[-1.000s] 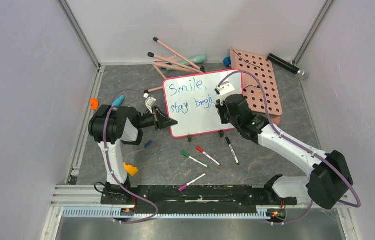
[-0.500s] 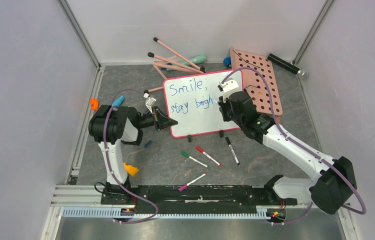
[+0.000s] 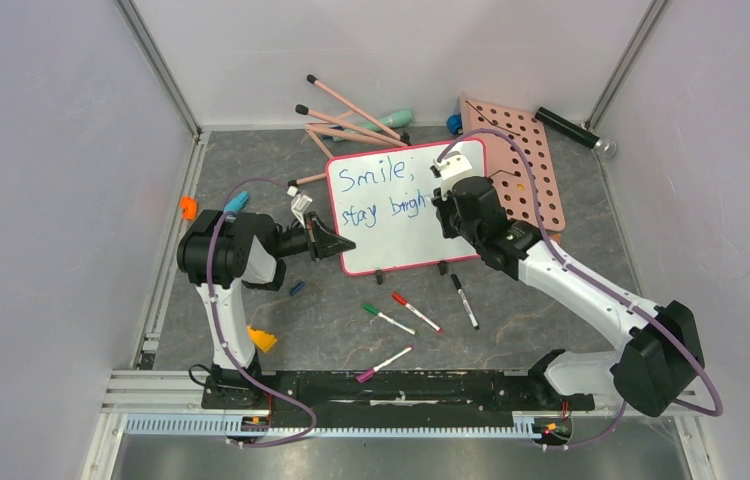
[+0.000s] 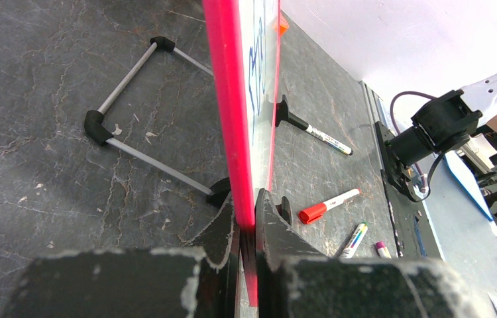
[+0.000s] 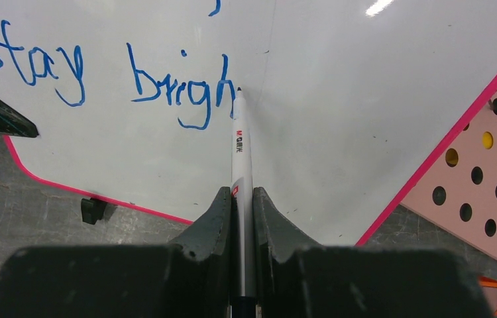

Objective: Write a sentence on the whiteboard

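Note:
The whiteboard (image 3: 396, 225) with its pink-red rim leans up near mid-table. The sentence (image 3: 379, 195) on it, in blue, reads "Smile," over "stay brigh". My left gripper (image 3: 339, 243) is shut on the board's left rim (image 4: 229, 112). My right gripper (image 3: 448, 200) is shut on a white marker (image 5: 240, 159). The marker's tip touches the board just right of the "h" (image 5: 224, 83). The board (image 5: 338, 99) fills the right wrist view.
A pink pegboard (image 3: 521, 165) lies right of the board. Loose markers lie in front: black (image 3: 464, 300), red (image 3: 416, 311), green (image 3: 388, 319), pink (image 3: 384, 363). Pink sticks (image 3: 351, 110) and a black cylinder (image 3: 573, 130) are at the back. An orange piece (image 3: 262, 340) sits near the left base.
My right gripper has shifted slightly up and back along the board with the marker, near the end of "brigh". The left arm has not moved.

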Controlling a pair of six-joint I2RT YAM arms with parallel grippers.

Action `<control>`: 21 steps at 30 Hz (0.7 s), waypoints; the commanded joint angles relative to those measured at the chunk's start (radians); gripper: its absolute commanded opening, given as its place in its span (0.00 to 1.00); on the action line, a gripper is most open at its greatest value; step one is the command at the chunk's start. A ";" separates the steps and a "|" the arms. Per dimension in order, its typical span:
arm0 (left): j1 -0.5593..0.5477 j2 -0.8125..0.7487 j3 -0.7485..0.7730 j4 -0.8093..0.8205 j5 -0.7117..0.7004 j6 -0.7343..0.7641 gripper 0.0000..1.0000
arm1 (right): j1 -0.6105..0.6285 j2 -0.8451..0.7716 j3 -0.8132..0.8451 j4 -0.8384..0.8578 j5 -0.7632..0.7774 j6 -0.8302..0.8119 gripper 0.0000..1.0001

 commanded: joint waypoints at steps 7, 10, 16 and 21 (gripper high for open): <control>0.011 0.058 -0.001 0.042 -0.054 0.249 0.02 | -0.012 0.030 0.028 0.014 0.071 -0.010 0.00; 0.011 0.058 -0.002 0.042 -0.054 0.249 0.02 | -0.017 0.022 0.024 0.009 0.094 -0.005 0.00; 0.011 0.058 -0.002 0.042 -0.054 0.249 0.02 | -0.028 0.003 0.012 0.004 0.100 -0.005 0.00; 0.011 0.057 0.000 0.042 -0.054 0.249 0.02 | -0.029 -0.018 0.018 0.012 0.045 -0.008 0.00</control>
